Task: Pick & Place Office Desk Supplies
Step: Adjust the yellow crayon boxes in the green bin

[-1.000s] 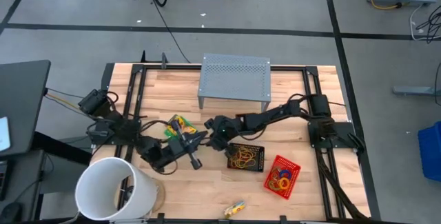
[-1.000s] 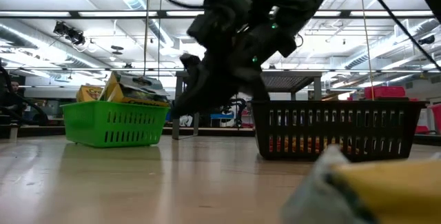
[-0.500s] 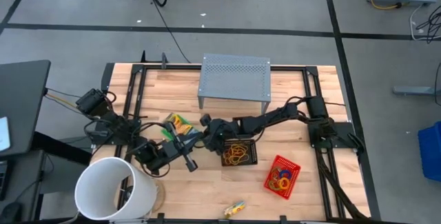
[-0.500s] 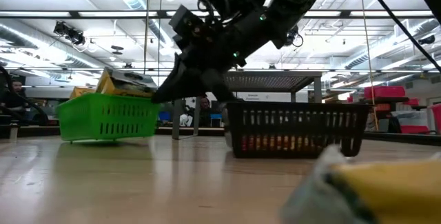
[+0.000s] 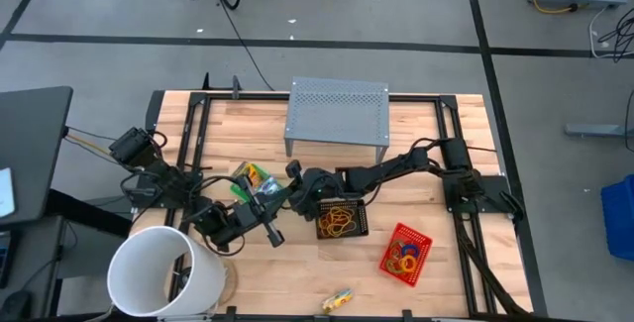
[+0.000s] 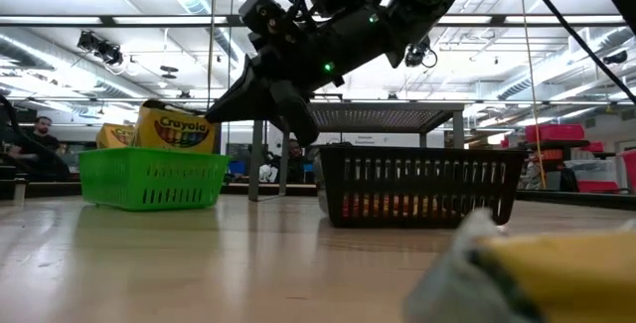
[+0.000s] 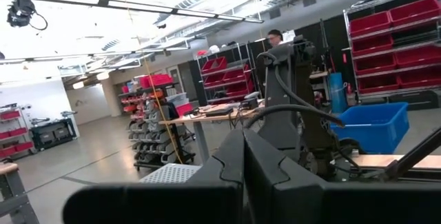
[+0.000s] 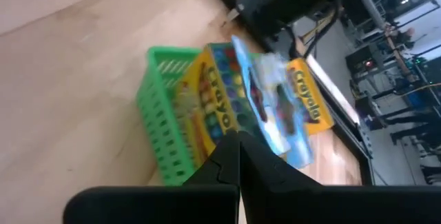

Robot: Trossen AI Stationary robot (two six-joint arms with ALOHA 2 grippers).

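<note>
A green mesh tray holds yellow-green crayon boxes, one of them upright with its label showing. My right gripper is shut and slants down over the tray's right side. Right of it stands a black mesh tray with rubber bands inside. A red tray with coloured rings sits nearer the front. My left gripper is shut with nothing between its fingers, and hovers near the green tray's near side. My right gripper's shut fingertips stand right at the upper edge of a crayon box in the green tray, coming slanted down from the table's right. I cannot tell whether they touch it.
A grey perforated stand stands at the far middle. A big white bucket is at the near left corner. A small yellow item lies at the near edge and blurs the low view's corner.
My right gripper has moved toward the table's left and up, to the green tray, tipping more level. The black tray has slid a little toward the table's left. In the green tray a crayon box that leaned now stands upright.
</note>
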